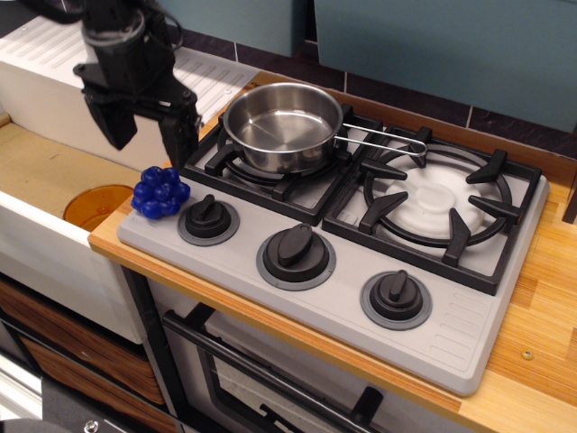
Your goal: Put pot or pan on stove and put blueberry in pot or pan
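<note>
A toy kitchen: a 2-burner stove (361,244) with 3 knobs, oven door (261,379) below, white sink (54,180) alongside.

No text, label, brand, number or sign can be read anywhere: the stove (361,225) and its knobs (296,246) are unmarked.

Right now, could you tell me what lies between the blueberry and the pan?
In the only view, the left burner's black grate and a strip of grey stove top lie between the blueberry and the pan; the nearest knob sits just beside that line.
</note>
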Robot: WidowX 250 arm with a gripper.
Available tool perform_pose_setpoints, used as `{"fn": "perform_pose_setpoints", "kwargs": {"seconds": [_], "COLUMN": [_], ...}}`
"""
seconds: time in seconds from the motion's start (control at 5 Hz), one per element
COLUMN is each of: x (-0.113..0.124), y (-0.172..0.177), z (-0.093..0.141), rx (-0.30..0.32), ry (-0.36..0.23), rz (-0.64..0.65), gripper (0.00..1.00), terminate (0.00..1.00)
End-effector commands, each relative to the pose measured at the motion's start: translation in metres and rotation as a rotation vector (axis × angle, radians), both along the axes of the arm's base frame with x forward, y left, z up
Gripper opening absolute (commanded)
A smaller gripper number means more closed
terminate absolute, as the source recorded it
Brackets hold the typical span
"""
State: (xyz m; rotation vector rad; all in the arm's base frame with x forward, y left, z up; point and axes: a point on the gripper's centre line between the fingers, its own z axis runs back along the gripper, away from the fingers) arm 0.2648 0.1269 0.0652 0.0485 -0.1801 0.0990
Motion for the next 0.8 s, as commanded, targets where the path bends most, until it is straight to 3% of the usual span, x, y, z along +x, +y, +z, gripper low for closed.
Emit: {"fn": "perform_pose_setpoints", "kwargs": {"seconds": [0.0,0.6], "x": [0.001,-0.002], "y": [0.002,-0.001], "z": [0.000,-0.017], "rx": [0.006,-0.019], "ry": [-0.085,-0.131], "rz": [0.010,0.016], "gripper": [1.00,1.00], "terminate": [0.00,0.00]}}
